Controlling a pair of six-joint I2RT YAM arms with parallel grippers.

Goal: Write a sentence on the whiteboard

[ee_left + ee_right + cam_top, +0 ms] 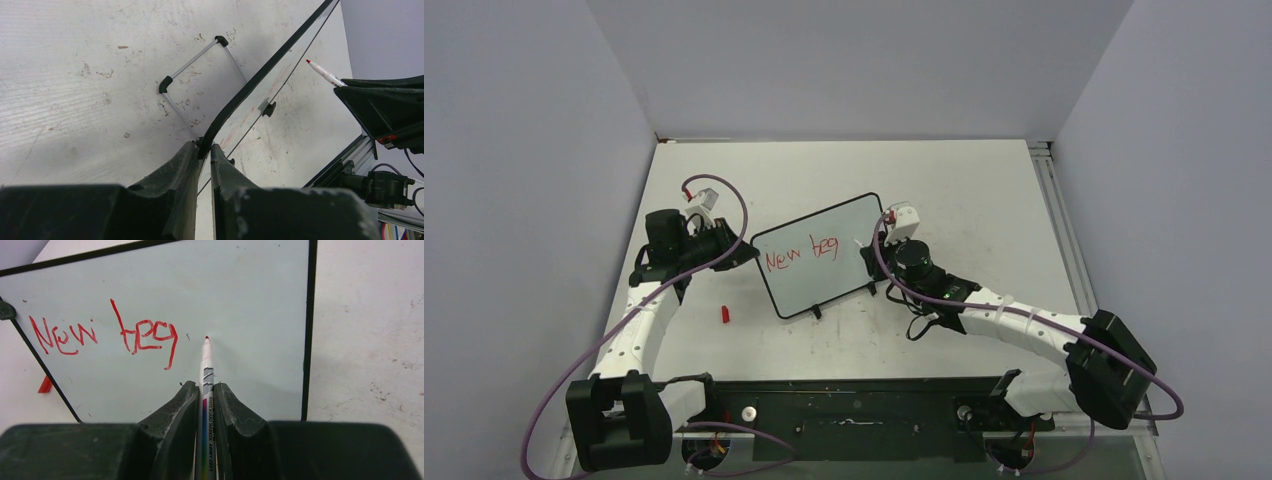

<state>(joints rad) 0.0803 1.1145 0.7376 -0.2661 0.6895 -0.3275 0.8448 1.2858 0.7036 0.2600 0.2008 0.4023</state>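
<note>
**Setting: robotics laboratory, enclosed test bench.**
- Enclosure: plain grey panels (pixel 854 70) close off the left, back and right sides. They carry no decoration or furnishing.
- Work surface: large white tabletop (pixel 984 190), scuffed and stained.
- Framing: an aluminium rail (pixel 1067 230) runs along the right edge of the table.
- Fixed equipment: left arm (pixel 639 330) and right arm (pixel 1014 320), both white and black, stand on a black mounting plate (pixel 854 400) at the near edge.
- Cabling: purple cables (pixel 720 179) loop loosely off the arms, and exposed coloured wiring (pixel 395 231) shows near the bases.
</note>
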